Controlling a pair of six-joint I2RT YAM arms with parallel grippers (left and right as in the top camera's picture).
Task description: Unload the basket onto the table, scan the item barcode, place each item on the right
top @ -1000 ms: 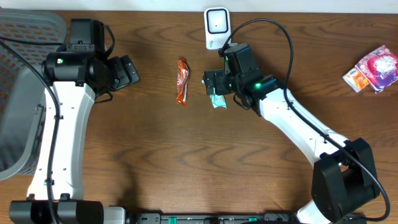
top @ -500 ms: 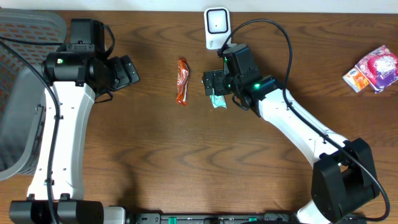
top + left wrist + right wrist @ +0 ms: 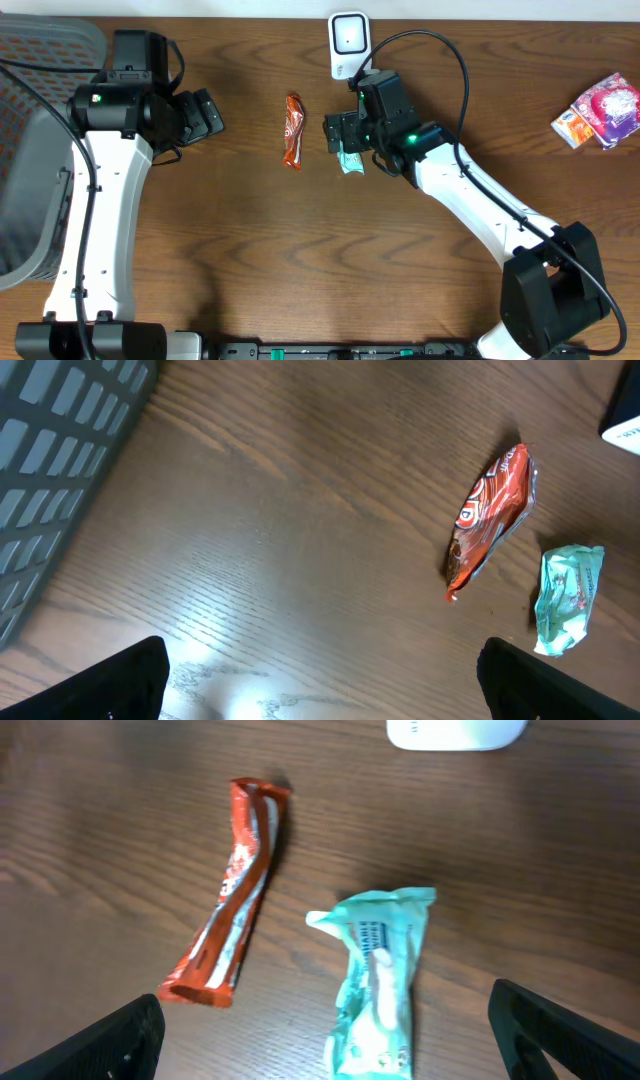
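Note:
A white barcode scanner (image 3: 348, 42) stands at the table's back edge, and its base (image 3: 455, 732) shows in the right wrist view. A teal packet (image 3: 350, 162) (image 3: 385, 980) lies flat on the wood just in front of it, its barcode facing up. An orange wrapper (image 3: 293, 131) (image 3: 235, 895) lies to its left. My right gripper (image 3: 338, 133) (image 3: 340, 1045) hovers open over the teal packet, its fingers wide on either side and holding nothing. My left gripper (image 3: 205, 115) (image 3: 320, 690) is open over bare wood, well left of the orange wrapper (image 3: 490, 510) and the teal packet (image 3: 567, 598).
A grey mesh basket (image 3: 30, 150) (image 3: 60, 470) fills the far left. One pink and one orange snack pack (image 3: 600, 108) lie at the far right. The right arm runs diagonally from the front right toward the scanner.
My right gripper has crept slightly to the left above the teal packet and its jaws have widened a touch. The left arm and the items have not moved.

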